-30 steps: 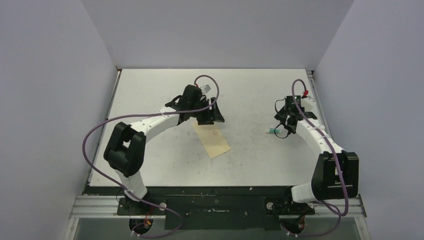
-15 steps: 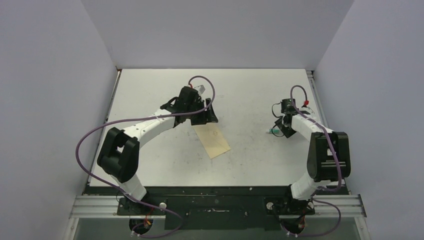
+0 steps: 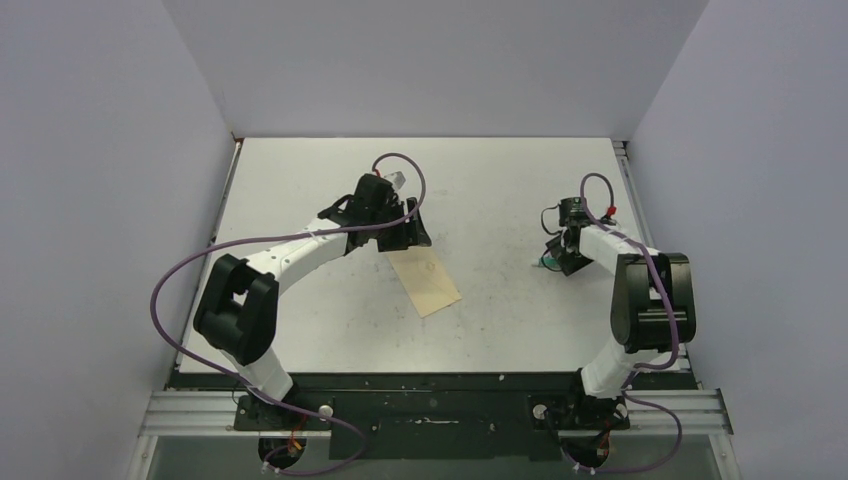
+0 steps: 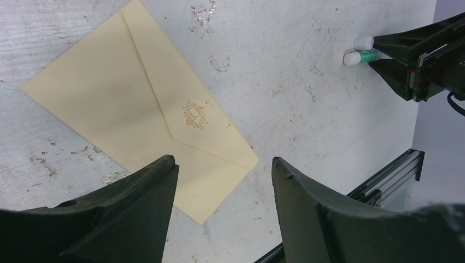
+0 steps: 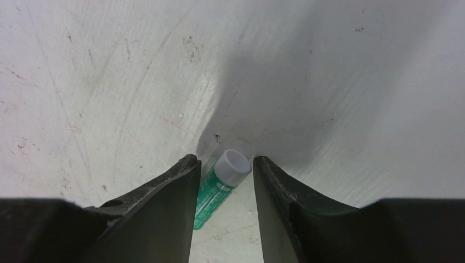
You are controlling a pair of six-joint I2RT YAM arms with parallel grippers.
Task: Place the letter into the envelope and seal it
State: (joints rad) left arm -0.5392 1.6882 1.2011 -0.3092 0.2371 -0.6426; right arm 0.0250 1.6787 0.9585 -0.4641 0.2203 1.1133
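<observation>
Overhead: flat cream paper envelope [image 3: 425,282] lies diagonally mid-worktop [image 3: 500,180]. Left wrist: gold crest on its closed triangular flap; left fingers [image 4: 137,213] spread, empty. Right wrist: right fingers [image 5: 159,213] flank a green, white-capped glue stick [image 5: 219,183]; grip unclear.

- You have the envelope [image 3: 425,281] lying flat at the middle of the table [image 3: 300,180].
- Your glue stick [image 5: 219,189] lies near the right edge, between the right end effector's [image 5: 225,160] fingers.

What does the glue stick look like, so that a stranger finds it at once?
Look at the right side of the white table, where the right gripper reaches. Between its fingers lies the glue stick: a small green tube with a white cap, unlike the flat tan envelope further left.
</observation>
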